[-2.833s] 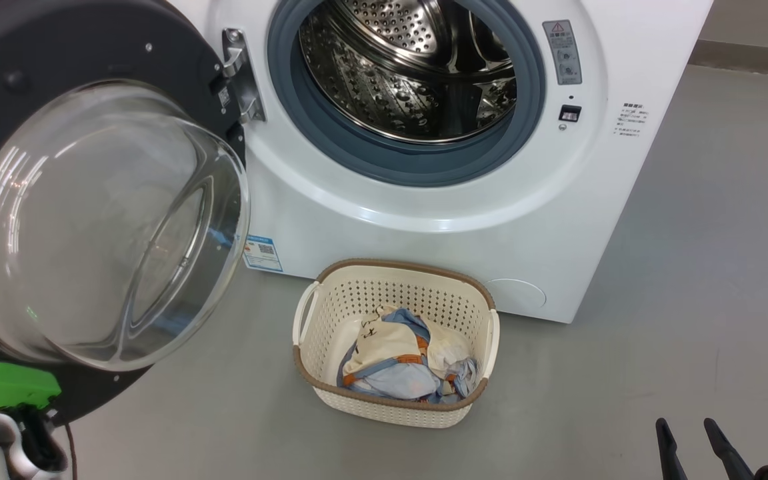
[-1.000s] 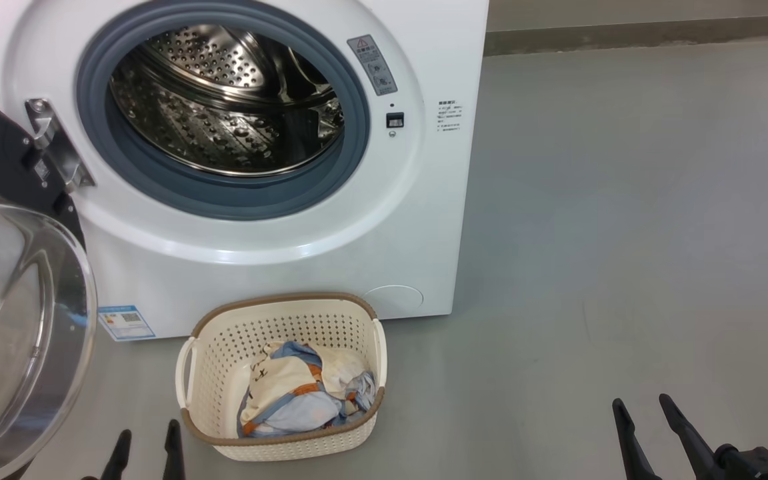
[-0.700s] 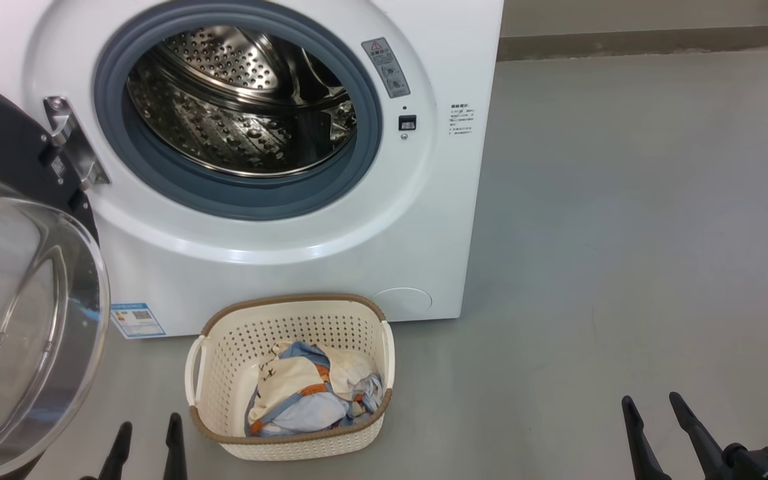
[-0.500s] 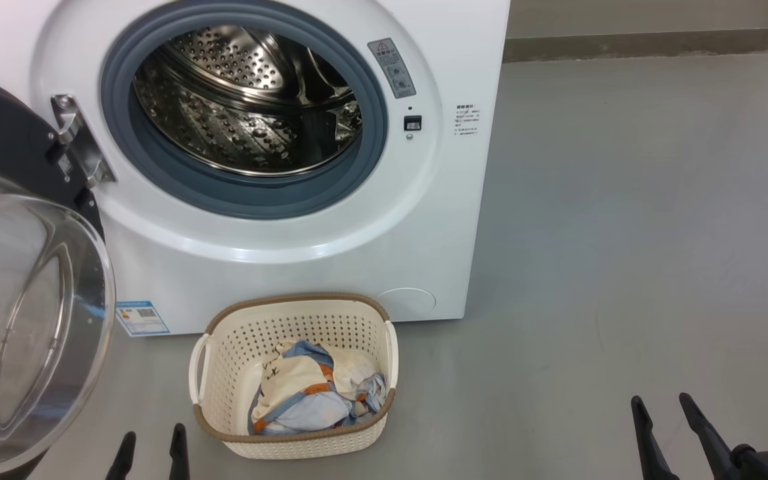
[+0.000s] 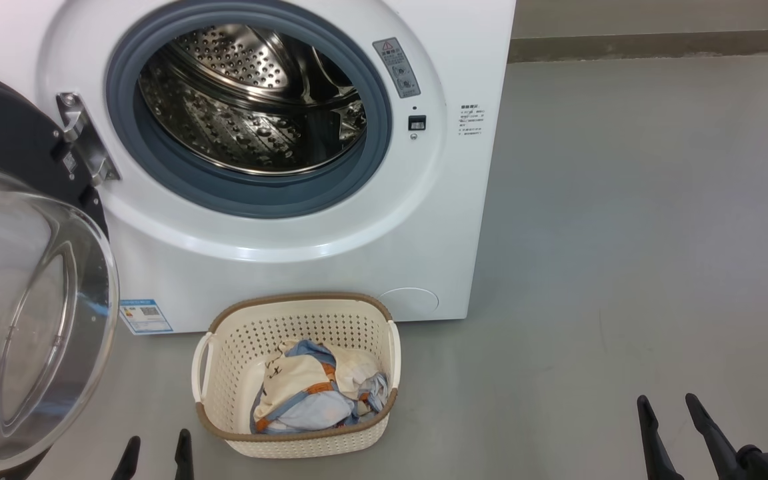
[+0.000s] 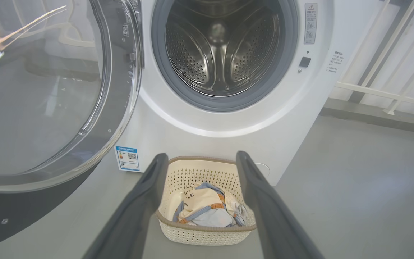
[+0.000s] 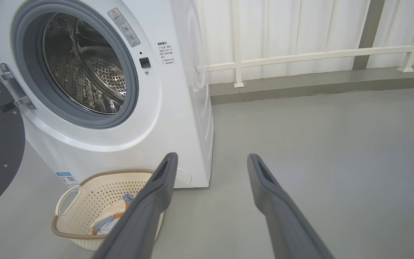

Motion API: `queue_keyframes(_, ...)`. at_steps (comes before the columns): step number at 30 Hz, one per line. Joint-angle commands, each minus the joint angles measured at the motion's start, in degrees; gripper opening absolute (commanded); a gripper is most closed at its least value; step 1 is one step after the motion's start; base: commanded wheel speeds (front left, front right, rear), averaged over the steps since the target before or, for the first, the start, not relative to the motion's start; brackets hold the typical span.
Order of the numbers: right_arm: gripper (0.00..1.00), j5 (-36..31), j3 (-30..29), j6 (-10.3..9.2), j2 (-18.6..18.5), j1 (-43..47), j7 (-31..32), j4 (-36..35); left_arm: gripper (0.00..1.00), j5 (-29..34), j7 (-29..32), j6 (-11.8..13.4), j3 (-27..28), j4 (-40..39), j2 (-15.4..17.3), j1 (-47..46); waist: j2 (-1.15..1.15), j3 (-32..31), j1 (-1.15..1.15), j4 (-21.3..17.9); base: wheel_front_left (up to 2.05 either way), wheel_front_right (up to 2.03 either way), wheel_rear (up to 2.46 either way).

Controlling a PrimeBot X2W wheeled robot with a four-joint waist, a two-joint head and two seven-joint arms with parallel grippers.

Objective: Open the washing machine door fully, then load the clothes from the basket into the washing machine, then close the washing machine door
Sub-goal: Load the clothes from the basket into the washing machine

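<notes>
Plainly, the washing machine (image 5: 277,267) is seen across the upper left and centre of the head view, its steel drum bare. The door (image 5: 24,300) is swung wide at the left edge, so opening is judged done and loading is the step in hand. The basket (image 5: 301,297) is set on the floor at lower centre, just in front of the machine and below the drum mouth. The clothes (image 5: 311,397) are heaped inside it, toward its right side, cream cloth over blue. The left gripper (image 5: 157,443) is found at the bottom edge, just left of the basket, jaws spread and nothing held. The right gripper (image 5: 667,403) is seen at the lower right, well apart from the basket, likewise spread and empty. The pick is best made with the nearer left gripper. It should be lowered over the heap, clear of the rim, and closed deep into the folds so both pieces are lifted together. The door's glass should be avoided on the way up to the drum.
</notes>
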Motion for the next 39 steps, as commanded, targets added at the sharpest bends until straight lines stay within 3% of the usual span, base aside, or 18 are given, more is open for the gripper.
queue_keyframes(1, 1.0, -0.6, 1.6, 0.08, -0.8, -0.5, -0.7, -1.4, 1.0, 0.4, -0.5, -0.1, 1.9, -1.8, 0.4, -1.3, 0.0, 0.0, 0.0, 0.0, 0.0, 0.0, 0.0)
queue_keyframes(25, 1.0, -0.2, 1.9, 0.08, -1.1, -0.8, -0.7, -1.2, 1.0, -0.7, -0.5, -0.1, 1.9, -0.6, 1.0, -1.5, 0.0, 0.5, 0.0, -0.5, 0.03, -0.03, 0.0)
queue_keyframes(39, 1.0, -0.1, 1.9, 0.08, -1.1, -0.6, -0.7, -1.2, 1.0, -0.8, -0.5, -0.1, 2.2, 0.0, 1.2, -1.4, 0.0, 0.5, 0.0, -0.7, 1.4, -1.43, 0.03)
